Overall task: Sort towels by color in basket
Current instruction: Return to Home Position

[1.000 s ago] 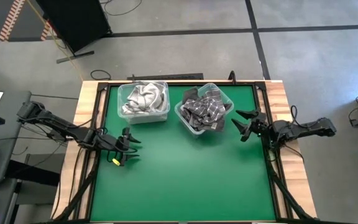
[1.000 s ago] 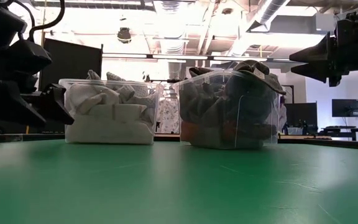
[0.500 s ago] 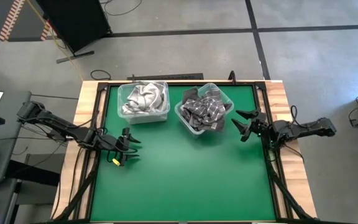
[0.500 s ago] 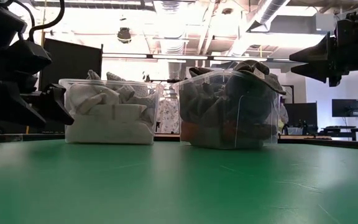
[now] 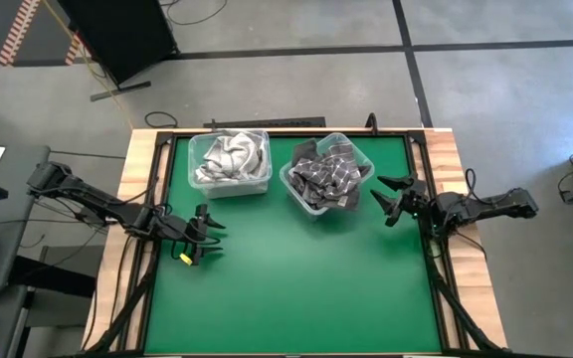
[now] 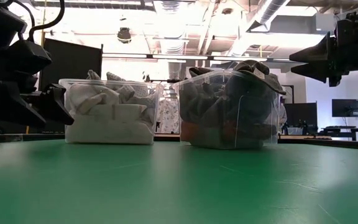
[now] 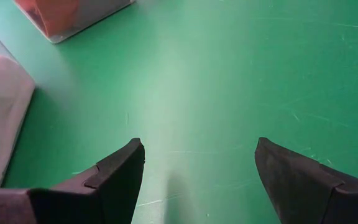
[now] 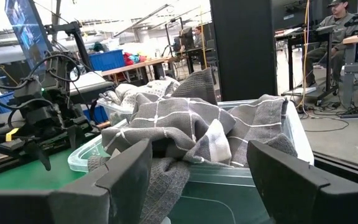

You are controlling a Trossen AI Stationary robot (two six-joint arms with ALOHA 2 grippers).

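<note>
Two clear plastic bins stand side by side near the table's far edge. The left bin [image 5: 230,163] holds white and light grey towels [image 6: 110,102]. The right bin [image 5: 327,175] holds dark grey and checked towels [image 8: 185,130], with orange cloth [image 6: 235,132] low inside; a fold of the checked towel hangs over its rim. My left gripper [image 5: 207,237] hovers open above the green mat near the table's left edge, in front of the left bin. My right gripper [image 5: 391,202] hovers open beside the right bin, on its right side, fingers pointing at it.
The green mat [image 5: 296,278] stretches bare from the bins toward the near edge. Wooden table rails [image 5: 132,189] run along the left and right sides. Beyond the table, the right wrist view shows desks, monitors and people [image 8: 337,9] in the room.
</note>
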